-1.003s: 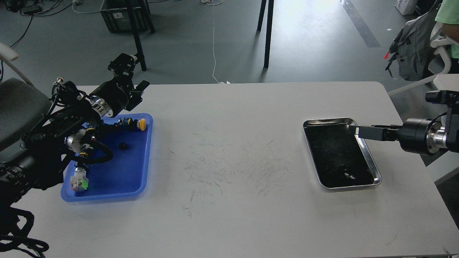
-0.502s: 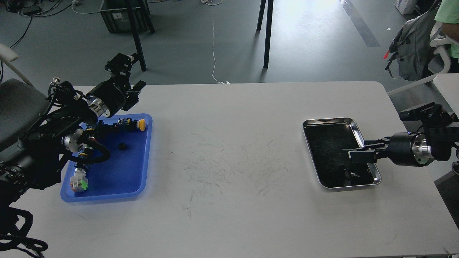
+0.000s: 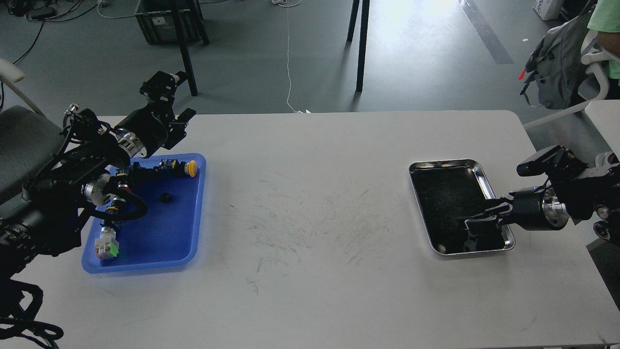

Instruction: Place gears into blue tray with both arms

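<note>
The right gripper (image 3: 477, 228), black and two-fingered, reaches over the near end of the shiny steel tray (image 3: 477, 169); its finger state cannot be told. The left gripper (image 3: 169, 104) hangs with fingers spread beyond the flat bright-blue plastic tray (image 3: 181, 242), which holds one small black round gear (image 3: 165, 197).

Blue tray (image 3: 189, 242) far left on table (image 3: 315, 194), gear (image 3: 165, 197) inside; steel tray (image 3: 482, 174) far right.
</note>
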Robot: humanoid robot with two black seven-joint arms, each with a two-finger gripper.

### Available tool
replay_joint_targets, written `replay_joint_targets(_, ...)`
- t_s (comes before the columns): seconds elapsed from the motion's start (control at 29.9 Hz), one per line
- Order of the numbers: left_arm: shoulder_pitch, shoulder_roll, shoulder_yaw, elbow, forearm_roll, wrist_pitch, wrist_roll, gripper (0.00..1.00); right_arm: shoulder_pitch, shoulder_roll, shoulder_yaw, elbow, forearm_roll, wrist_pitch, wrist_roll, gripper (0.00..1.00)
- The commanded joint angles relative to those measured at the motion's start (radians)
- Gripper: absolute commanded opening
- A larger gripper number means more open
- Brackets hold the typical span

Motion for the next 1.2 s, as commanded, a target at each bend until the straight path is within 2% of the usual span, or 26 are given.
replay_joint_targets(0.0, 0.002, 0.001, 0.0, 0.0, 0.001, 0.0, 0.0, 0.99, 0.004, 0.017, -0.004, -0.015, -0.006, 0.001, 0.007, 0.92)
replay_joint_targets(0.13, 0.002, 0.001, 0.0, 0.0, -0.001, 0.0, 0.0, 0.99, 0.022, 0.027, -0.042, -0.04, -0.048, 0.001, 0.03, 0.9)
replay_joint_targets(0.4, 0.002, 0.004, 0.0, 0.002, -0.001, 0.0, 0.0, 0.99, 0.039, 0.052, -0.076, -0.063, -0.048, 0.0, 0.041, 0.9)
replay_joint_targets(1.17, 0.005, 0.006, 0.0, 0.002, -0.001, 0.002, 0.0, 0.99, 0.059, 0.089, -0.129, -0.095, -0.049, 0.001, 0.042, 0.76)
